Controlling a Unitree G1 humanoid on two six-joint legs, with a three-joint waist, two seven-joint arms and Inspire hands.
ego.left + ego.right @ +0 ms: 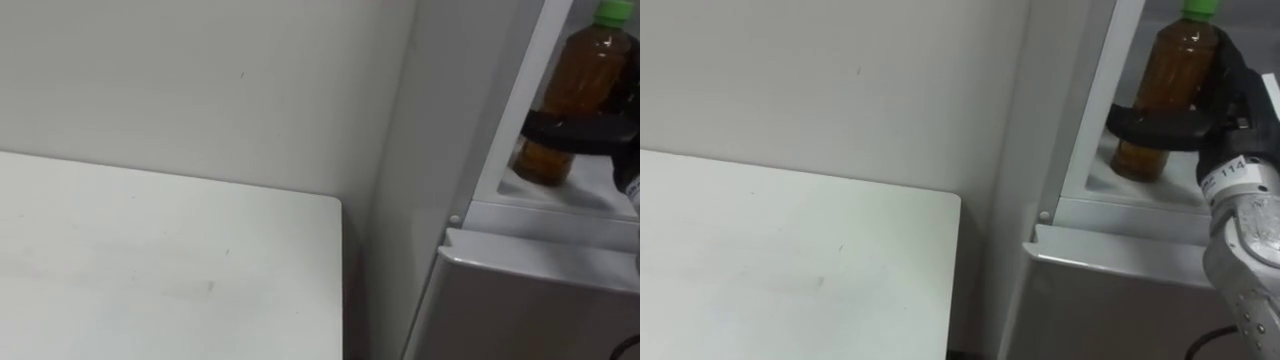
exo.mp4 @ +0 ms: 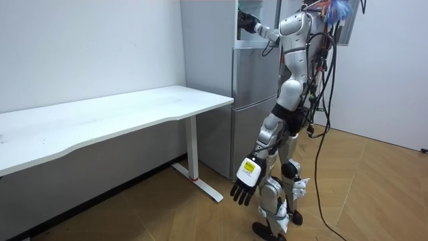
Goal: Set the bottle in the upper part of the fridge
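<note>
In the left eye view the tea bottle (image 1: 585, 80) seemed to stand upright on the upper fridge shelf (image 1: 560, 195), with the right robot hand (image 1: 580, 133) curled round its lower body, so the placing looked nearly done. The right eye view showed amber liquid and a green cap (image 1: 1200, 9) above that grip; the next move probably called for releasing and drawing straight back without tipping it. In the room view the left robot hand (image 2: 244, 187) hung loose-fingered, far below, before the fridge (image 2: 251, 87).
</note>
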